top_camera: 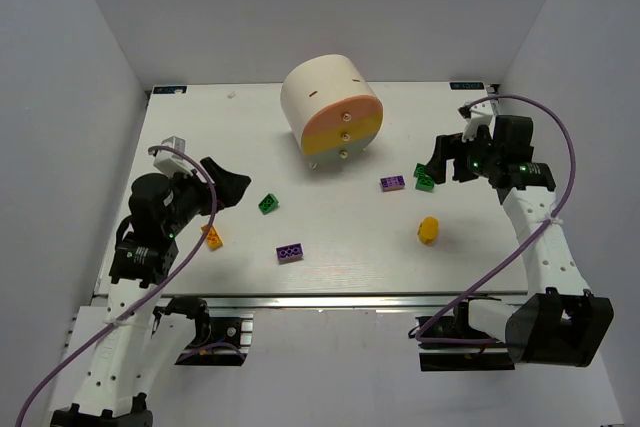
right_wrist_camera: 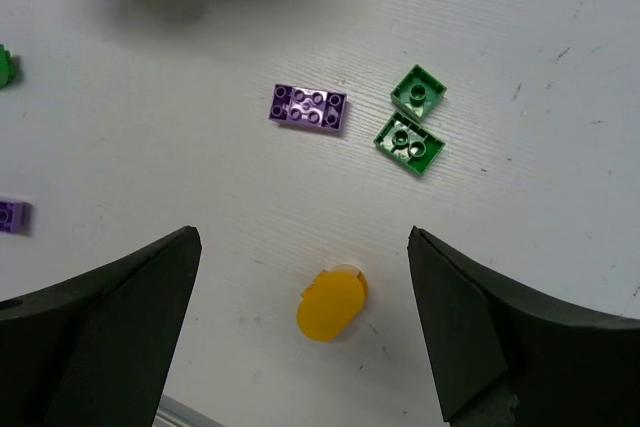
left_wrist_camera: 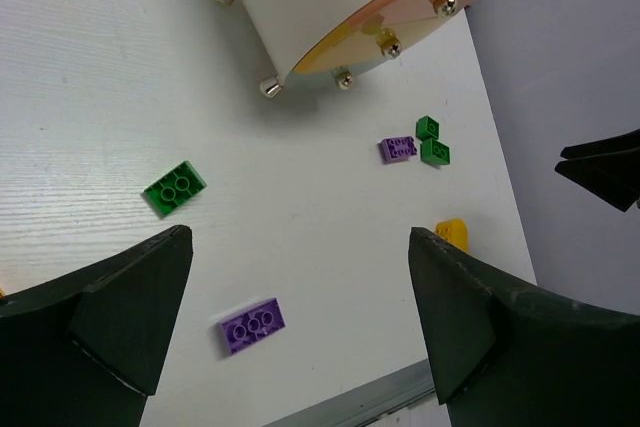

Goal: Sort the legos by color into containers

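Seven small bricks lie loose on the white table (top_camera: 480, 247), none of them in a drawer. The cream half-cylinder cabinet (top_camera: 320, 87) sits toward the far middle. Its three drawer fronts (top_camera: 343, 135), peach-orange, yellow and grey-green, each carry a small knob, face the arms and look flush with the body. On the left side a lone green brick (top_camera: 268, 204) lies in front of the cabinet. A purple brick (top_camera: 290, 252) lies closer to the near edge, and an orange brick (top_camera: 212, 237) lies just beside the left arm. On the right side a second purple brick (top_camera: 392, 183) lies near a smaller green brick (right_wrist_camera: 418, 90) and a larger green brick (right_wrist_camera: 408, 142), which sit just beside each other. The yellow brick (top_camera: 429, 230) lies apart from them, toward the near edge. The left gripper (left_wrist_camera: 298, 277) hangs over the left part of the table with its jaws spread wide and nothing between them. The right gripper (right_wrist_camera: 302, 242) hangs over the right-hand group, its jaws likewise spread and empty. In its wrist view the yellow brick shows on the table below the gap, untouched.
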Robot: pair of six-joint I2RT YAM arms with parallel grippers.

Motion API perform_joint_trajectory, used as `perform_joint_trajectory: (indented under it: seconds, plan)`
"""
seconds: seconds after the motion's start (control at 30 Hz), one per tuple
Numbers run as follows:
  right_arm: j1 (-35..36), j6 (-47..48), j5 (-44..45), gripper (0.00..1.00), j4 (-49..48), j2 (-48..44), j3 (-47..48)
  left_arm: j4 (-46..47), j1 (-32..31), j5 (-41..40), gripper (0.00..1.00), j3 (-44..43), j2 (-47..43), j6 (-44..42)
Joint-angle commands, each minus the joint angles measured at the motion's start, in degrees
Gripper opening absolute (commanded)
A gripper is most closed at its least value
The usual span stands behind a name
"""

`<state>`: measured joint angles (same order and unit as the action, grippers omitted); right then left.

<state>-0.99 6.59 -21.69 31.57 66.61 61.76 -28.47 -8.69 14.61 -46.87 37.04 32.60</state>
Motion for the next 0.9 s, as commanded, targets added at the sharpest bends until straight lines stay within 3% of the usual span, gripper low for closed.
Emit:
perform_joint_trajectory:
  seconds: [0.0,0.17,0.37,0.47,0.5,0.53,0.63,0.67,0.7,0.87]
  plan:
    - [0.3,3.9,-4.3,0.89,0.2,0.1,2.7,0.3,0.3,2.2,0.98,1.5,-0.2,0.5]
    - [0.8,21.2,-16.1,0.89,6.0,1.6,4.7,1.6,0.3,3.1,0.98,2.9,0.7,1.3]
    - [3.5,22.4,-22.5,0.89,7.0,2.3,5.5,3.9,0.3,4.9,0.91,4.2,3.4,2.1]
    - [5.9,14.8,-26.6,0.86,-0.5,2.3,3.6,4.8,0.3,5.8,0.84,4.8,4.7,2.7]
    - [6.7,12.5,-26.4,0.78,-2.2,2.7,3.5,4.8,0.3,5.9,0.77,4.9,5.0,3.0]
    - [7.6,9.3,-25.0,0.52,-4.4,3.1,3.4,4.9,0.3,6.0,0.74,5.6,5.1,3.3]
    - [12.2,-1.1,-18.2,0.36,-10.2,5.5,3.9,5.1,0.3,6.0,0.73,6.7,5.2,4.8]
    - [13.0,-3.5,-15.8,0.37,-12.1,6.6,4.1,5.3,0.3,6.0,0.76,7.2,5.2,5.3]
    - [15.1,-8.5,-14.4,0.45,-12.9,7.2,4.7,5.4,0.3,6.0,0.83,7.3,5.3,5.5]
    - [18.9,-23.6,-8.3,0.57,-17.1,13.9,8.8,5.5,0.3,5.4,0.86,6.9,6.6,5.7]
